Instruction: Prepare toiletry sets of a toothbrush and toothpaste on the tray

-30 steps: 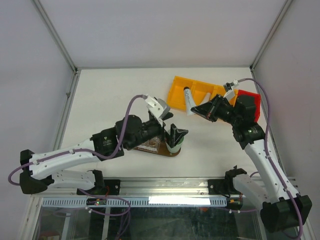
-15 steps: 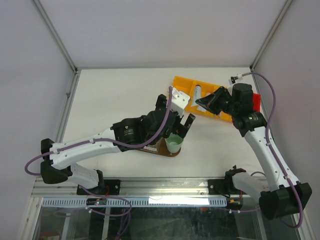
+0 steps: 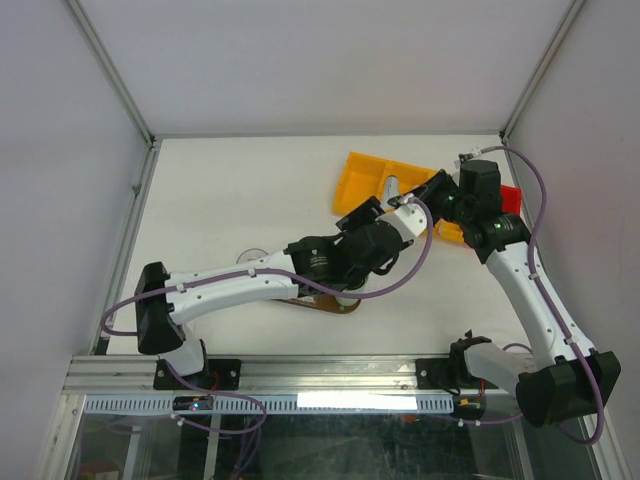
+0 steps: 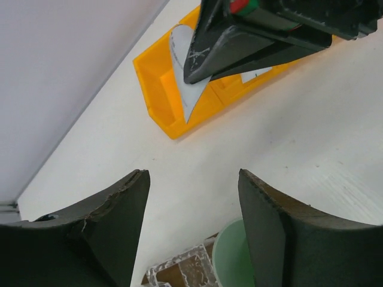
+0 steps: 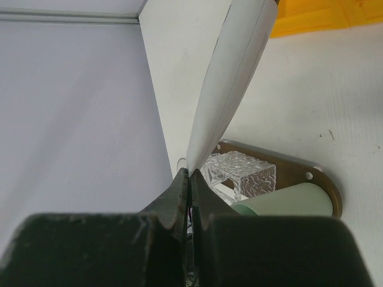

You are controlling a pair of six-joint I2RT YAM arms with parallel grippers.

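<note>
**Toiletry tube in transit, tray partly stocked**

- Left gripper (image 4: pixel 192 176): released, jaws spread wide, poised over the white table (image 4: pixel 299 131) above the tray's end.
- Tray (image 5: pixel 326 182): dark brown, rounded end. Shown clearly in the right wrist view only; almost wholly hidden beneath the left arm in the top view.
- Clear glass (image 5: pixel 242 170): textured, standing on the tray.
- Mint-green cup (image 5: pixel 287 200): on the tray just beside the glass. Only its rim in the left wrist view.
- Tube (image 5: pixel 233 78): white, tapered, plain-faced as seen. Held aloft over the yellow bin (image 4: pixel 157 81), apart from the tray.
- Right gripper (image 5: pixel 190 174): clenched on the tube's flat end. Scuffed fingers and a red-and-green patch visible in the left wrist view only; any lettering there unreadable.
- Red box (image 3: pixel 510 197): beside the bin's right end, seen in the top view only.
</note>
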